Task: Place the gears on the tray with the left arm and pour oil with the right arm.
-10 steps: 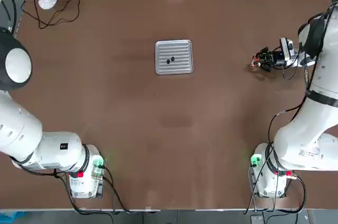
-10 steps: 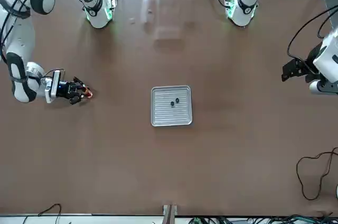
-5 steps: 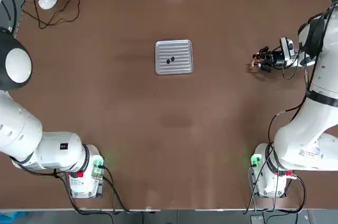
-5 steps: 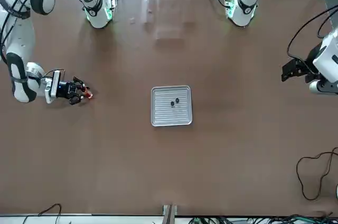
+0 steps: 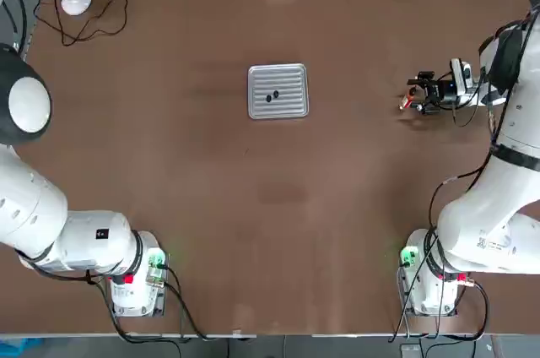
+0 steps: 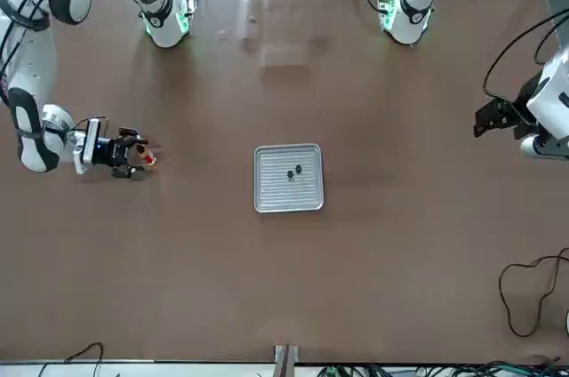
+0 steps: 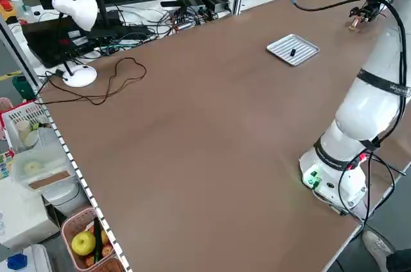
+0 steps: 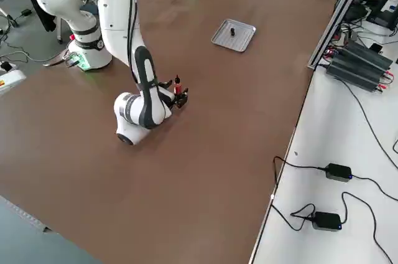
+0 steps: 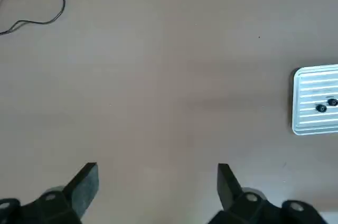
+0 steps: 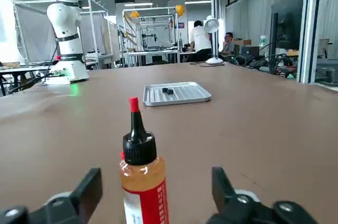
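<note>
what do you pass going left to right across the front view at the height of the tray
right gripper with open fingers → oil bottle standing between them → tray with two gears on it → left gripper

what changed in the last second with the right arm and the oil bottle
The right gripper has opened its jaws and let go of the oil bottle, which stands upright on the table between them. The gripper has drawn back slightly from it. The two gears lie on the tray as before, and the left gripper has stayed open, parked off to the side.
</note>
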Action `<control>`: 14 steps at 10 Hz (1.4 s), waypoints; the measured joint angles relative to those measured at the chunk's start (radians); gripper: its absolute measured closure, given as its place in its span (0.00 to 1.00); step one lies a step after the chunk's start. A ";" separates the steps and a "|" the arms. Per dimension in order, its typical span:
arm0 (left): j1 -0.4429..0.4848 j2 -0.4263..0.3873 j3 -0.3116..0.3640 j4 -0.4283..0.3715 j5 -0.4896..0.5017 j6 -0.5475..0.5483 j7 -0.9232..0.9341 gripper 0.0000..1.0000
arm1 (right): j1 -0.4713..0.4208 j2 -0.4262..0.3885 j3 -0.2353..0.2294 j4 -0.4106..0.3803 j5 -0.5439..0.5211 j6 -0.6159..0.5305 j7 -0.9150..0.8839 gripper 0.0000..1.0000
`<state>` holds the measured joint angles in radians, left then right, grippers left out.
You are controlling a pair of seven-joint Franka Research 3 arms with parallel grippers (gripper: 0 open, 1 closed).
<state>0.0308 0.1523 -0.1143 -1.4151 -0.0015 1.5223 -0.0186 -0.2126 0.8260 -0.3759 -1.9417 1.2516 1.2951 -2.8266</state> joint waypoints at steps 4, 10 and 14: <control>0.002 0.000 0.002 -0.001 0.000 0.004 0.000 0.01 | -0.008 -0.034 0.015 -0.006 -0.001 -0.003 0.008 0.00; 0.038 0.000 0.012 0.003 0.000 0.007 0.000 0.01 | -0.007 -0.166 0.016 -0.062 -0.009 -0.020 0.070 0.00; 0.067 0.000 0.013 0.016 0.000 0.007 0.001 0.01 | -0.006 -0.360 0.018 -0.077 -0.074 -0.015 0.289 0.00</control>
<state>0.0977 0.1518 -0.1012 -1.3992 -0.0015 1.5295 -0.0181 -0.2189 0.4657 -0.3579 -2.0184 1.1780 1.2801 -2.5378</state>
